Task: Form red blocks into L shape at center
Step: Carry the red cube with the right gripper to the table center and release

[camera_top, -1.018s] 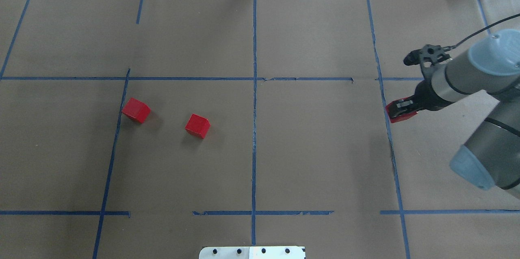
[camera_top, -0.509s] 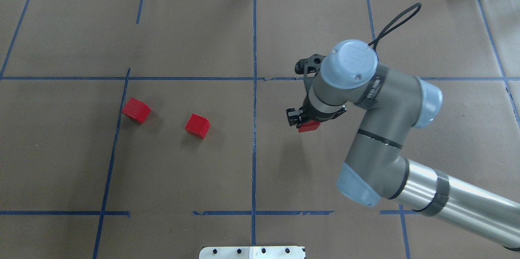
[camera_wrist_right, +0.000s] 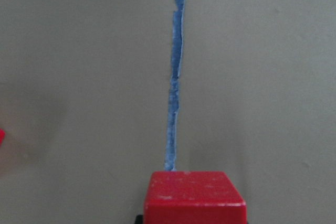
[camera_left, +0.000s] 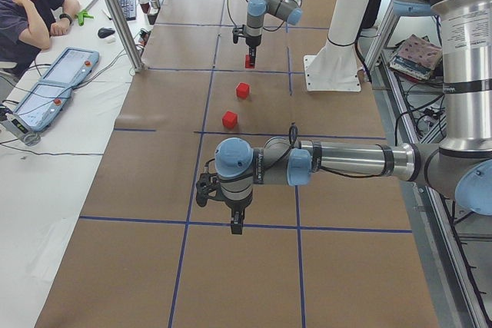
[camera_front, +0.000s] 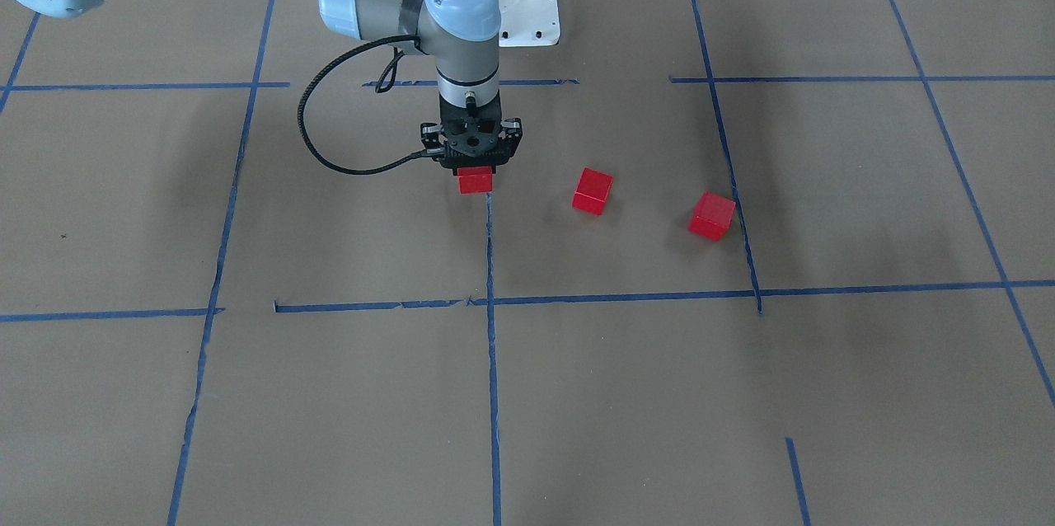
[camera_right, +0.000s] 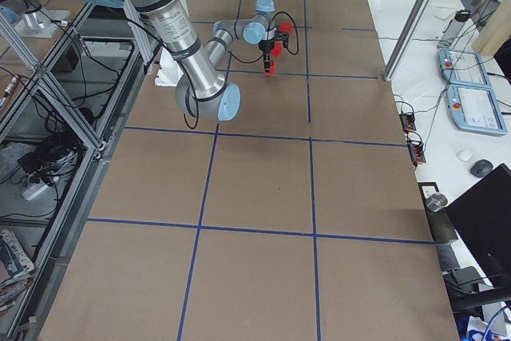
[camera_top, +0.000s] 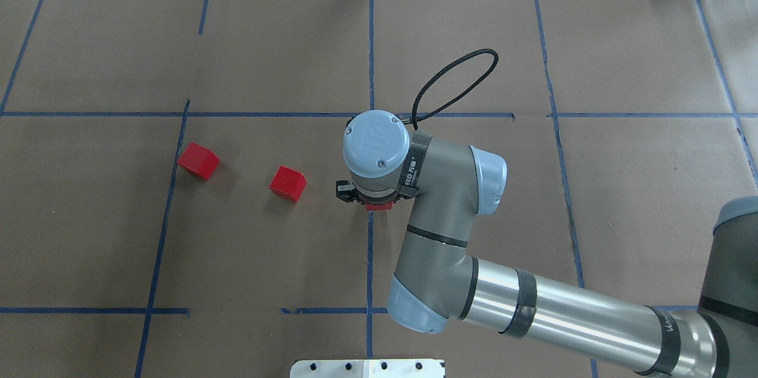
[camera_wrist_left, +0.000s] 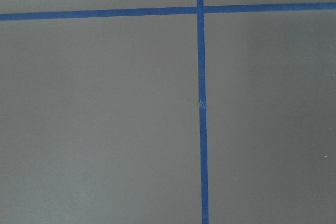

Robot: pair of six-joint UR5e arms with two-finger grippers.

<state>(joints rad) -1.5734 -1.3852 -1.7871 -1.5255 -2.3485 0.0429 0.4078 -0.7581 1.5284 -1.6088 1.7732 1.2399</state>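
Observation:
My right gripper (camera_top: 368,202) is shut on a red block (camera_top: 379,207) and holds it low over the middle blue tape line (camera_top: 371,247), at the center. The front view shows the gripper (camera_front: 475,170) and the block (camera_front: 475,180); whether the block touches the paper I cannot tell. The right wrist view shows the block (camera_wrist_right: 194,198) over the tape. Two more red blocks (camera_top: 288,183) (camera_top: 198,160) lie apart on the paper to its left. My left gripper (camera_left: 237,224) shows only in the exterior left view; I cannot tell its state.
The robot's white base plate (camera_top: 367,368) sits at the table's near edge. A black cable loop (camera_top: 456,79) arcs over the right wrist. An operator (camera_left: 31,5) sits beyond the far side with pendants on a side table.
My right arm has swung left from the right grid line to the middle tape line, carrying the red block. The two other blocks have not moved.

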